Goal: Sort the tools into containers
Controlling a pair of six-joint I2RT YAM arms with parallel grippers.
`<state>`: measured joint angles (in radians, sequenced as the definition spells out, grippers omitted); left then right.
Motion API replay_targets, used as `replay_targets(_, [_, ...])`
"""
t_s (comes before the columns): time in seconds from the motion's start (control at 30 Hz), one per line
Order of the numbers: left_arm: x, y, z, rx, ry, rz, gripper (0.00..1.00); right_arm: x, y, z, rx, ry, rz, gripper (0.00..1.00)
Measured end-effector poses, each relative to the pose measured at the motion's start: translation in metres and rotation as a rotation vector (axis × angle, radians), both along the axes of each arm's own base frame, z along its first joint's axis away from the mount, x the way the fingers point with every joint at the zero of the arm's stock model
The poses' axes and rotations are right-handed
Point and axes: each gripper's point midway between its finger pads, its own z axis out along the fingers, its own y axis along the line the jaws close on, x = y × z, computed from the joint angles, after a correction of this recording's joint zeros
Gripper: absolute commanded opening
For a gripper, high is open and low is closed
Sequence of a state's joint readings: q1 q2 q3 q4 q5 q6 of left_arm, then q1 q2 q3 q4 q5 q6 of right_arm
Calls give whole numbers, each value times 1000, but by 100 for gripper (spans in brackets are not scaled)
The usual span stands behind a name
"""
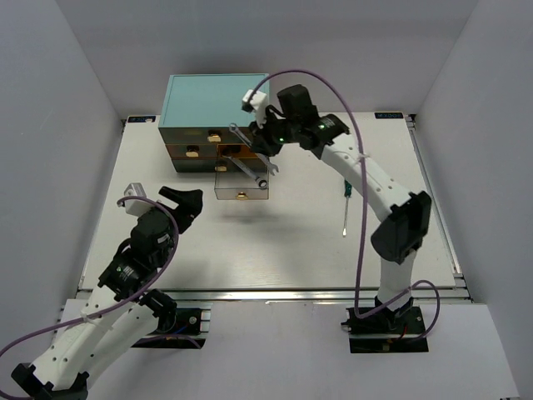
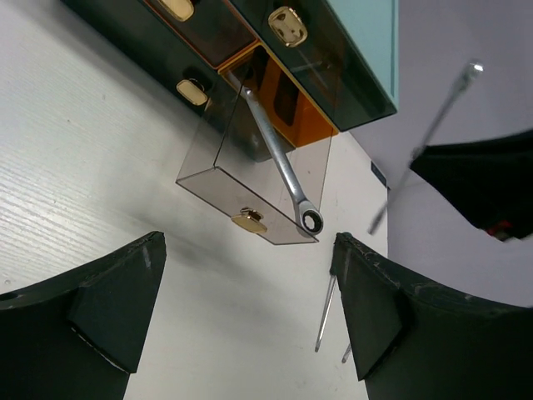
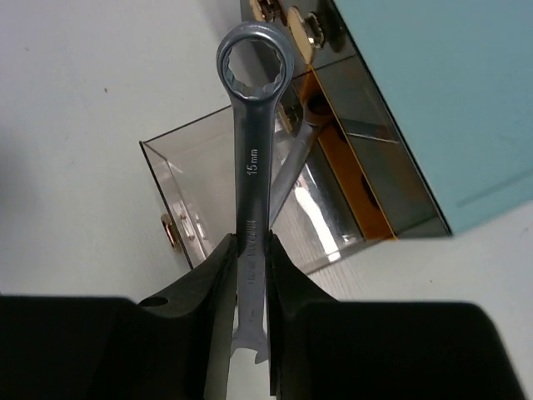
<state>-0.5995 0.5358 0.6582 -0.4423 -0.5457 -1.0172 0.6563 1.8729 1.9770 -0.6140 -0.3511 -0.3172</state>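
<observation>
1. Right gripper [image 3: 250, 250]: black fingers pressed tight on the shank of item 2. I see no gap on either side.
2. Silver combination wrench stamped "15 mm" [image 3: 252, 158]: ring end pointing toward my wrist camera, open end just past the fingers. It is held in the air at the cabinet front, over the drawer stack.
3. Left gripper [image 2: 248, 250]: black fingers spread wide with nothing between them, high over the white table [image 1: 291, 250], facing the pulled-out drawer and apart from it.
4. Shallow brownish see-through drawer with a small gold knob [image 1: 225, 192]: pulled well out of the cabinet.
5. Second silver wrench, ratchet-ring type [image 2: 279, 158]: lies slantwise in item 4, with the ring head up on the front rim beside the knob and the far end back toward the cabinet.
6. Boxy teal-topped cabinet [image 1: 208, 100]: at the back of the table, a bit left of centre. Its other brownish drawers [image 1: 190, 152] are pushed in.
7. Slim green-handled screwdriver with a thin metal shaft [image 1: 343, 204]: lies on the table right of the cabinet, beside my right arm, outside any drawer.
</observation>
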Motion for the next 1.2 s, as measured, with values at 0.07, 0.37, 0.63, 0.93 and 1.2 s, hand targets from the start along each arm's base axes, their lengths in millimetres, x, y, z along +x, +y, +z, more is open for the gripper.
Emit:
replay_targets(0.07, [-1,2,5,-6,-13,8,91,3,20,-10,-11,2,21,0])
replay_targets(0.37, [-4,9,7,-4,-18,27,91,17,54,-83,-127,67,26,0])
replay_targets(0.63, [-4,10,7,-2,-19,37,91,27,52,-90,-161,45,-22,0])
replay_targets(0.93, [-4,11,7,-1,-20,40,91,37,46,-90,-187,8,-66,40])
replay_targets(1.2, [-4,11,6,0,-18,41,91,37,47,-90,-185,4,-60,42])
